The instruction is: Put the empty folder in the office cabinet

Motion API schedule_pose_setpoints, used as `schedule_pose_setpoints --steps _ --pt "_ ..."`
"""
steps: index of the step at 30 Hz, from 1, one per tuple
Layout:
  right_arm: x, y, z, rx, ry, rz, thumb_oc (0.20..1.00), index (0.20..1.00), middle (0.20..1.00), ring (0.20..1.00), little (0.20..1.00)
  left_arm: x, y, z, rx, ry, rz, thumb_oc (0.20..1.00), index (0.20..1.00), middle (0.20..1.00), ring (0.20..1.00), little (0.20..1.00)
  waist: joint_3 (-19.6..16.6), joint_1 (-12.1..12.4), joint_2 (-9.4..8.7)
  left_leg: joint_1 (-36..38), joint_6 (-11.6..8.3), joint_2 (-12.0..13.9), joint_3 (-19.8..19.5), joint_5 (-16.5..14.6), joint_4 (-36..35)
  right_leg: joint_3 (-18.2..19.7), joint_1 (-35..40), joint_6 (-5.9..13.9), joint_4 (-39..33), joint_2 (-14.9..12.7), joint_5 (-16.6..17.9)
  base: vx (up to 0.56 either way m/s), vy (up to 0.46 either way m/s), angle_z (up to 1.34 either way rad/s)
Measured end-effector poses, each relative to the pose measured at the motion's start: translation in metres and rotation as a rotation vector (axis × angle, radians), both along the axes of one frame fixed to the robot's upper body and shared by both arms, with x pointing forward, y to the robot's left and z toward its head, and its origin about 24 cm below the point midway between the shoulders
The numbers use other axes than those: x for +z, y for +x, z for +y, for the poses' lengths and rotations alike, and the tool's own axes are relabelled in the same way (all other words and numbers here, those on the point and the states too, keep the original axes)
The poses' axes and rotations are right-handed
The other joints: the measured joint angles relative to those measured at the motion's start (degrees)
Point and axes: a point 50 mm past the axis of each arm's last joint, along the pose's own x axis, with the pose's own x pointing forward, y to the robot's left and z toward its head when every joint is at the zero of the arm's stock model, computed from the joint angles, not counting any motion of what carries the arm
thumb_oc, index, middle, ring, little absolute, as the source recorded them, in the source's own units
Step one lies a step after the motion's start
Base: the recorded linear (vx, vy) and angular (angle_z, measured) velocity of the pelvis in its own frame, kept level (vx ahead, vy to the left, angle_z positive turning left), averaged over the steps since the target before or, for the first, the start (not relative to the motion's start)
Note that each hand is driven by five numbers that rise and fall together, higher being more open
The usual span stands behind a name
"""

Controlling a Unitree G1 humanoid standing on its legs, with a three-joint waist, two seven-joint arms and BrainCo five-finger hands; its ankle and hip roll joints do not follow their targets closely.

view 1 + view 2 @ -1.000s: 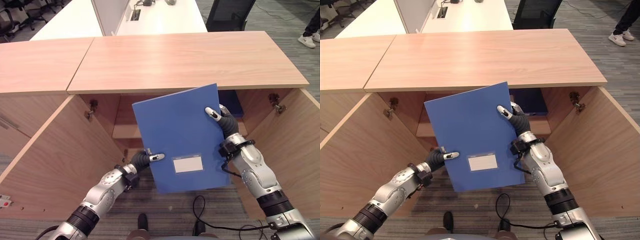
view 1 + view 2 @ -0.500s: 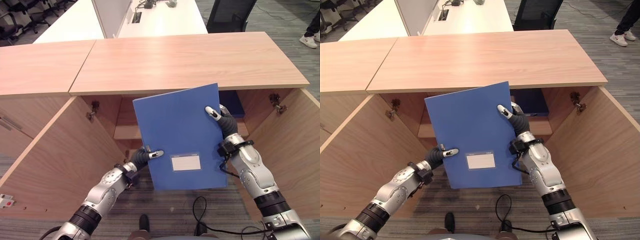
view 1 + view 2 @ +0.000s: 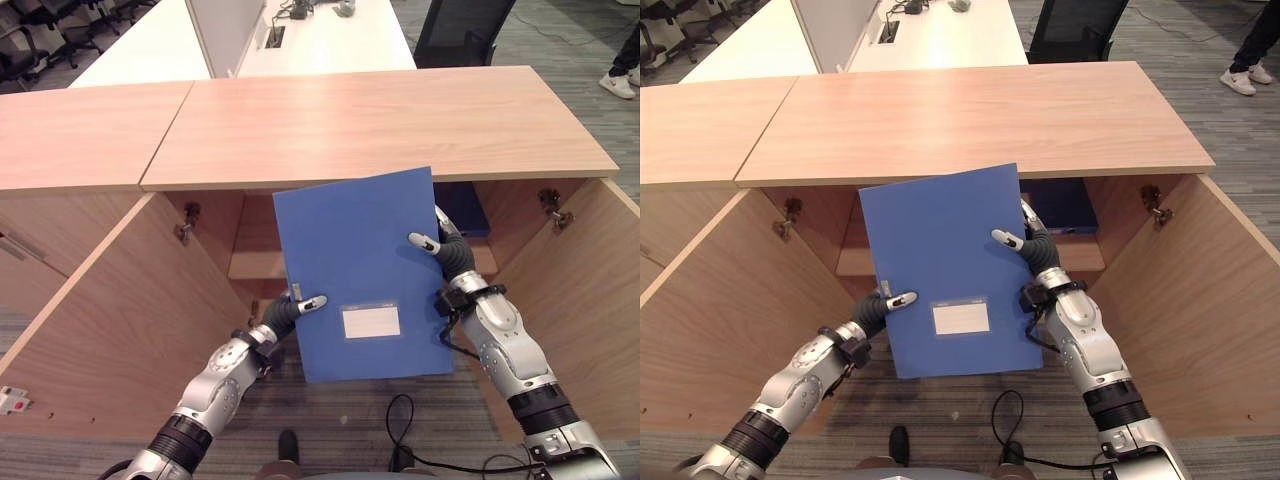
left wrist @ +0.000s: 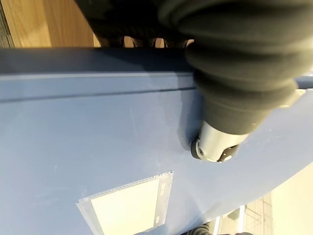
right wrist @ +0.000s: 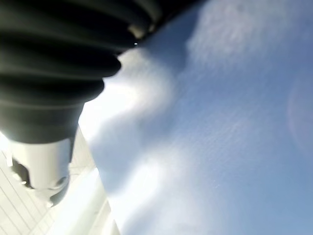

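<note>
I hold a blue folder (image 3: 360,260) with a white label pocket (image 3: 371,322) almost upright in front of the open wooden office cabinet (image 3: 380,120). My left hand (image 3: 280,318) pinches its lower left edge, thumb on the front and fingers behind. At the right edge, my right hand (image 3: 452,262) is opening to let go, with the thumb still touching the cover. In the left wrist view the thumb (image 4: 215,142) rests on the blue cover (image 4: 98,147) above the label pocket. The right wrist view looks along the cover (image 5: 220,122) from very close.
The cabinet doors stand wide open at left (image 3: 110,310) and right (image 3: 590,290). Inside is a shelf (image 3: 255,262) with a dark blue item (image 3: 466,205) at its right. White desks (image 3: 330,35), a black chair (image 3: 465,25) and a person's shoes (image 3: 622,75) lie beyond.
The folder has turned a little toward upright between my hands, and its upper left corner has risen. My left hand keeps its grip, while my right hand is opening to let go.
</note>
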Motion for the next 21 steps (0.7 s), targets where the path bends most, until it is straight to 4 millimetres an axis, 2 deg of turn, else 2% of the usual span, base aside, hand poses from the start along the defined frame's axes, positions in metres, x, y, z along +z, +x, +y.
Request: schedule_pose_setpoints --steps 3,5,7,8,14,19,21 --pt "-0.017 -0.003 -0.008 -0.057 0.015 0.066 1.000 1.000 1.000 1.000 1.000 -0.006 -0.003 0.003 0.024 0.009 0.025 0.200 0.200 0.200 0.200 0.200 -0.1 0.0 -0.12 0.2 0.01 0.0 0.0 0.0 0.0 0.0 0.2 0.01 0.0 0.0 0.0 0.00 0.000 0.00" --pt "-0.033 -0.010 -0.019 -0.114 0.005 0.134 1.000 1.000 1.000 1.000 1.000 -0.011 -0.009 0.009 0.055 0.011 0.049 0.200 0.200 0.200 0.200 0.200 -0.1 0.0 -0.15 0.1 0.01 0.0 0.0 0.0 0.0 0.0 0.2 0.05 0.0 0.0 0.0 0.00 0.000 0.00" --pt "-0.041 -0.015 -0.027 -0.159 0.013 0.160 1.000 1.000 1.000 1.000 1.000 -0.015 -0.012 0.015 0.083 0.007 0.065 0.200 0.200 0.200 0.200 0.200 -0.1 0.0 -0.16 0.2 0.01 0.0 0.0 0.0 0.0 0.0 0.2 0.07 0.0 0.0 -0.1 0.00 0.000 0.00" --pt "-0.051 -0.020 -0.038 -0.217 0.019 0.198 1.000 1.000 1.000 1.000 1.000 -0.019 -0.016 0.022 0.121 0.003 0.085 0.200 0.200 0.200 0.200 0.200 -0.1 -0.1 -0.17 0.1 0.01 0.0 0.0 0.0 0.0 0.0 0.2 0.06 0.0 0.0 -0.1 0.00 0.000 0.00" --pt "-0.076 -0.033 -0.064 -0.350 0.029 0.296 1.000 1.000 1.000 1.000 1.000 -0.031 -0.022 0.039 0.196 0.023 0.135 0.200 0.200 0.200 0.200 0.200 0.0 -0.2 -0.21 0.1 0.01 0.0 0.0 0.0 0.0 0.0 0.1 0.29 0.0 0.0 -0.2 0.00 0.000 0.00" --pt "-0.120 -0.057 -0.092 -0.491 0.012 0.499 1.000 1.000 1.000 1.000 1.000 -0.036 -0.026 0.054 0.173 0.146 0.141 0.200 0.200 0.200 0.200 0.200 0.0 -0.2 -0.23 0.1 0.02 0.0 0.1 0.0 0.0 0.1 0.0 0.29 0.0 0.0 -0.2 0.00 0.000 0.00" --pt "-0.130 -0.065 -0.097 -0.517 0.001 0.543 1.000 1.000 1.000 1.000 1.000 -0.041 -0.028 0.058 0.167 0.182 0.155 0.200 0.200 0.200 0.200 0.200 0.0 -0.4 -0.18 0.0 0.01 0.0 0.2 0.0 0.0 0.2 -0.1 0.29 0.0 0.0 -0.2 0.00 0.000 0.00"
